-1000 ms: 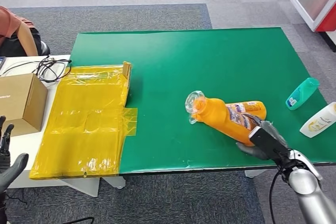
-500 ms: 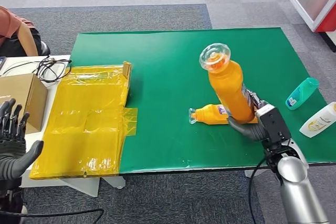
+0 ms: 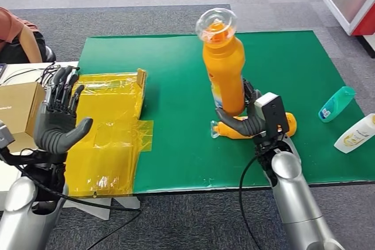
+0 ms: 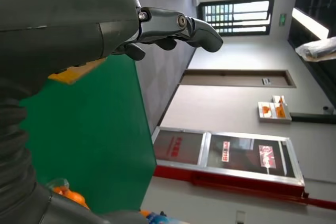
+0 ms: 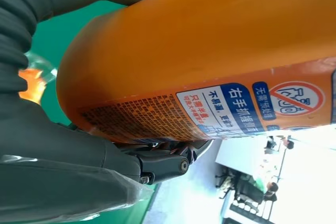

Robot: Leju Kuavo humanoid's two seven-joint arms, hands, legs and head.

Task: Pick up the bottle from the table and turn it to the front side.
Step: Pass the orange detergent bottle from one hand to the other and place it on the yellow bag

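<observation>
The orange bottle is held upright, cap up, by the right hand, clamped around its base above the green table. At nine o'clock, the left hand is raised, fingers spread, nothing held.

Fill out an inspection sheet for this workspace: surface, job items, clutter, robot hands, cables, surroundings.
Surface: green table, yellow plastic sheet on its left end.
Job items: orange bottle lifted upright, clear cap up.
Clutter: second orange bottle lying flat, teal bottle and white bottle standing upright; cardboard box.
Robot hands: right robot hand grips the orange bottle; left robot hand raised, fingers apart, holding nothing.
Cables: black cables on the side table.
Surroundings: grey carpet; a person's shoulder far left.
</observation>
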